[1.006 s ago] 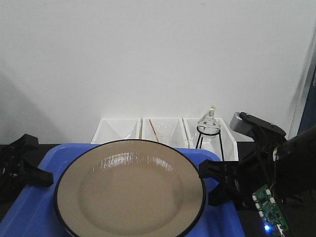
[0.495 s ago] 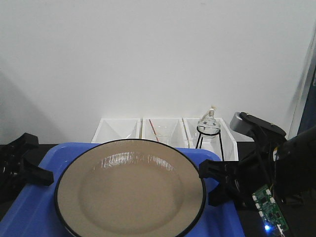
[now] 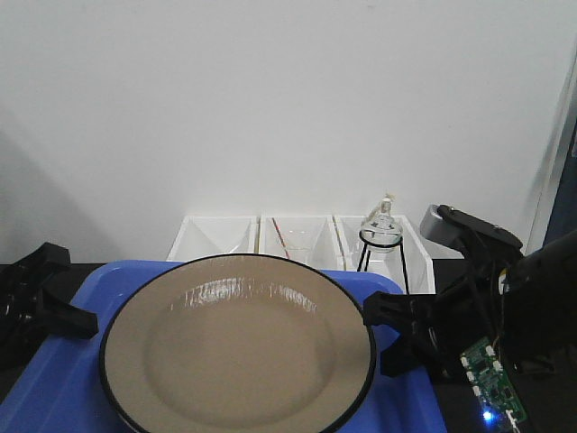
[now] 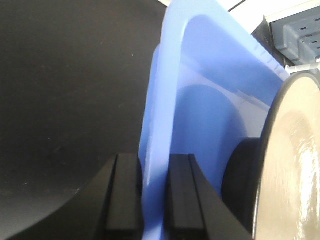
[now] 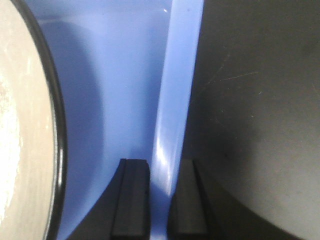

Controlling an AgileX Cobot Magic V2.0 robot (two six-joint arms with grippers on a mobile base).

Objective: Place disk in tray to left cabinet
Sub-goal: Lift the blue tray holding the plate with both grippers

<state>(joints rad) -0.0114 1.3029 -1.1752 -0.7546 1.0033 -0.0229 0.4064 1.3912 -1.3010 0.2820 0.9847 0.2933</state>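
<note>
The tan disk (image 3: 239,347) with a thin black rim lies in the blue tray (image 3: 99,289), filling most of it. My left gripper (image 3: 77,325) is shut on the tray's left rim (image 4: 155,165); the disk's edge (image 4: 285,165) shows at the right of that view. My right gripper (image 3: 388,338) is shut on the tray's right rim (image 5: 172,130); the disk (image 5: 25,125) shows at the left of that view. Both arms hold the tray above a black surface. The left cabinet is out of view.
Three white bins (image 3: 293,239) stand against the white wall behind the tray. A glass flask on a black wire stand (image 3: 380,236) sits in the right bin. Black counter top (image 5: 260,100) lies under and beside the tray.
</note>
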